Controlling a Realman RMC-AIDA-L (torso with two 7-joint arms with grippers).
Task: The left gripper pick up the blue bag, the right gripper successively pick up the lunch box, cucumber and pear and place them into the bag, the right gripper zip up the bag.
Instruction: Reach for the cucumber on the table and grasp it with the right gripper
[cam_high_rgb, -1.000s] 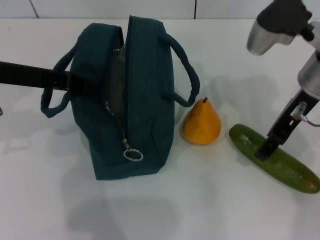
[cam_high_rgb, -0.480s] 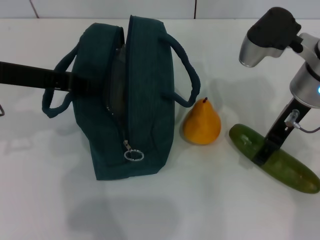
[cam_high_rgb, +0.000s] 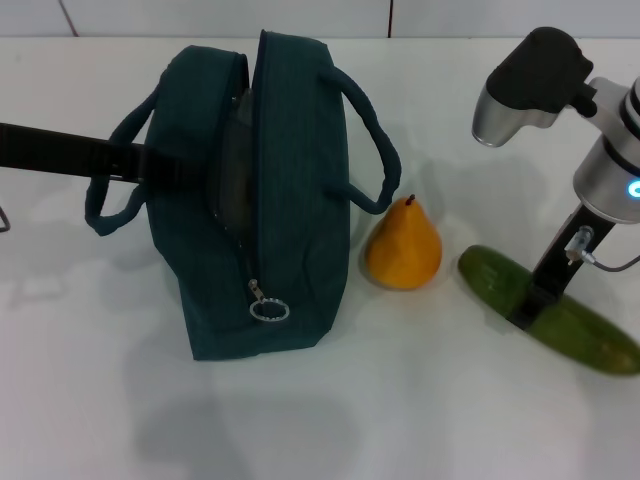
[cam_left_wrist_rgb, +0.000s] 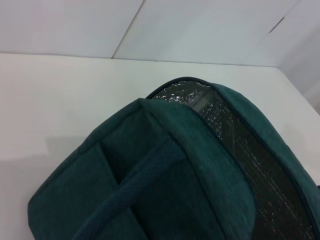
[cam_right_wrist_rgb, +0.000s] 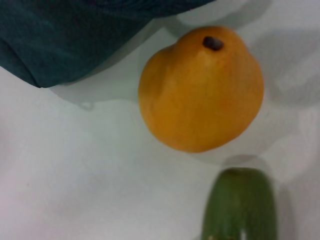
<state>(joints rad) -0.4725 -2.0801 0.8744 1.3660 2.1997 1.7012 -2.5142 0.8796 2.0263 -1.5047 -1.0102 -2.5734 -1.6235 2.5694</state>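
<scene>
The blue bag (cam_high_rgb: 270, 200) stands on the white table with its zip open, and its silver lining (cam_left_wrist_rgb: 235, 125) shows in the left wrist view. My left gripper (cam_high_rgb: 158, 167) reaches in from the left and is shut on the bag's left side by the handle. The lunch box is hidden. An orange pear (cam_high_rgb: 403, 247) stands just right of the bag, also seen as the pear (cam_right_wrist_rgb: 200, 90) in the right wrist view. The green cucumber (cam_high_rgb: 490, 275) lies right of the pear. My right gripper (cam_high_rgb: 528, 308) is down on its middle, closing on it.
The zip pull ring (cam_high_rgb: 268, 310) hangs at the bag's near end. The bag's right handle (cam_high_rgb: 375, 150) arches toward the pear. The cucumber's near tip (cam_right_wrist_rgb: 240, 205) lies close to the pear. White wall panels run behind the table.
The right arm's upper part has swung left while the gripper stayed on the cucumber. The cucumber's right end has shifted slightly. Bag, pear and left arm are unmoved.
</scene>
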